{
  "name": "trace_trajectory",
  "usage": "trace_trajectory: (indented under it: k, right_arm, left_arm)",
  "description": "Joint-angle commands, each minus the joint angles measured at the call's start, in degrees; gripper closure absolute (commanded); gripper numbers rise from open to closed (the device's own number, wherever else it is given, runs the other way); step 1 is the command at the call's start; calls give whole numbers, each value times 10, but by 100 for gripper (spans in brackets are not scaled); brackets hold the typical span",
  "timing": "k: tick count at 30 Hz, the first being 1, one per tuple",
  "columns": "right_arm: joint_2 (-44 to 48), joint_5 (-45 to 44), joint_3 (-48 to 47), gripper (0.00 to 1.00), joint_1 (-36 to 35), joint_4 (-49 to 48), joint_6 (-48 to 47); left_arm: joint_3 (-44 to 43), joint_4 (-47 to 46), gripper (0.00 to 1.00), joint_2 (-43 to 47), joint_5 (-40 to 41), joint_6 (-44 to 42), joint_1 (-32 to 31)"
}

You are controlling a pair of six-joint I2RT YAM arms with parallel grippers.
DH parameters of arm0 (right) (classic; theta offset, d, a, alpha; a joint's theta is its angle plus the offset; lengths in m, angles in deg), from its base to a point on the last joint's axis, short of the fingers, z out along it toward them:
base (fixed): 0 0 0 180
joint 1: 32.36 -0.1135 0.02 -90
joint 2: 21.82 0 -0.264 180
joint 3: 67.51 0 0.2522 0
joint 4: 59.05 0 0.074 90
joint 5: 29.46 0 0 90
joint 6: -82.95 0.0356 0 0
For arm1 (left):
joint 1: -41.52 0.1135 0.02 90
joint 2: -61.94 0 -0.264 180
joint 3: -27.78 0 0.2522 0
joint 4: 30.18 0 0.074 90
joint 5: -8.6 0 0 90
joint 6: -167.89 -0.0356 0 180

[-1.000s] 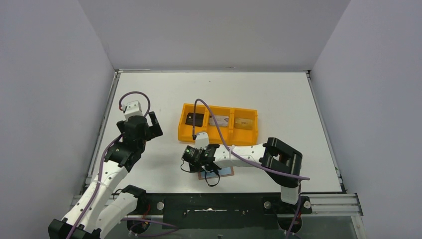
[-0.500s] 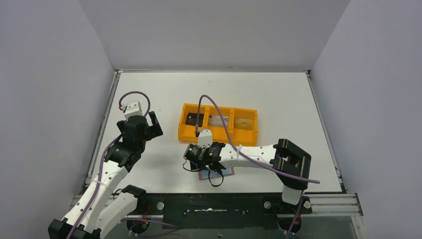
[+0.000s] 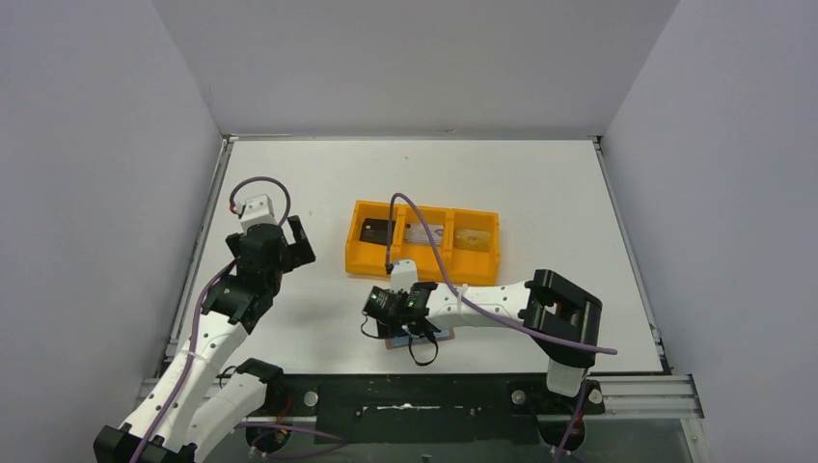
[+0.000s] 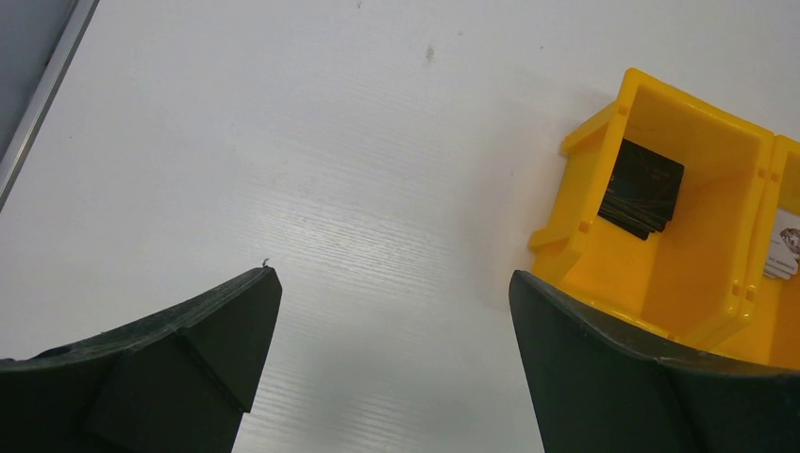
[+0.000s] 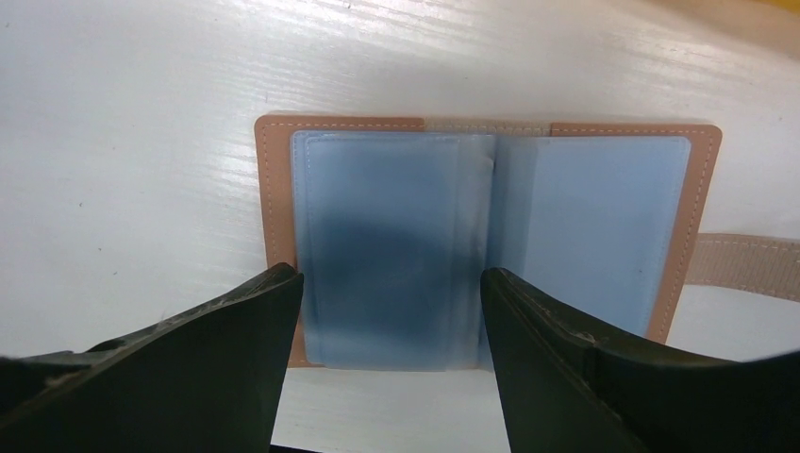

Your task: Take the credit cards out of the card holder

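bearing print too small to read, grey card [image 4: 786, 247] lies in tray [image 4: 693, 106]

The orange tray [image 3: 422, 241] sits mid-table and walls off the far side of the right gripper [image 5: 391, 278], whose purple cable [image 3: 390, 231] arcs over the tray's left compartments. Between that gripper's spread fingers the flat card holder [image 5: 585, 217] lies reachable from above. The left gripper [image 4: 391, 293] has bare white table [image 4: 283, 142] ahead, with the tray's corner close on its right.
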Motion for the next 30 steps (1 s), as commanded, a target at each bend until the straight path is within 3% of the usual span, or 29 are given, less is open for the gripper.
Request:
trace_trajectory:
  k: [1, 12, 19, 30]
  right_arm:
    - [-16, -10, -9, 30, -7, -7, 1]
    - [-71, -16, -42, 29, -16, 40, -7]
    - [-79, -11, -31, 50, -17, 30, 5]
    - [18, 27, 52, 68, 13, -104, -4]
  left_arm:
    - [-4, -30, 6, 9, -4, -10, 4]
    - [-4, -32, 6, 9, -5, -10, 4]
    - [-2, -32, 6, 8, -6, -10, 4]
    - [-4, -33, 6, 4, -9, -10, 5]
